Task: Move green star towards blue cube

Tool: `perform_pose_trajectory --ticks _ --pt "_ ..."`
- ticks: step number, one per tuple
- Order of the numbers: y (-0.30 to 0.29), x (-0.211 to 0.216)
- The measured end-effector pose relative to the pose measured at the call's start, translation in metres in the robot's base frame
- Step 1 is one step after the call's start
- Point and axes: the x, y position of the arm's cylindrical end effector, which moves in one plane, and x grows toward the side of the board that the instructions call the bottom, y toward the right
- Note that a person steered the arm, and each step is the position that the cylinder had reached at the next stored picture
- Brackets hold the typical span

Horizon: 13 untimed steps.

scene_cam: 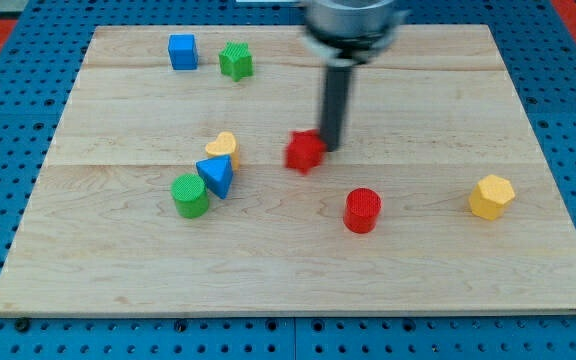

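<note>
The green star (235,61) lies near the view's top left on the wooden board, just right of the blue cube (182,51), with a small gap between them. My tip (329,148) is at the board's middle, touching the right side of a red star-like block (305,151). It is well below and to the right of the green star.
A yellow block (223,148), a blue triangular block (216,176) and a green cylinder (190,195) cluster at centre left. A red cylinder (362,210) sits below the tip. A yellow hexagonal block (491,196) lies at the right. The board (438,280) rests on blue pegboard.
</note>
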Motion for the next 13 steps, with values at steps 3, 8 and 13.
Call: perform_pose_trajectory --ticks 3,8,13 --pt "0.115 0.074" --pt "0.008 0.036" --pt "-0.078 -0.041"
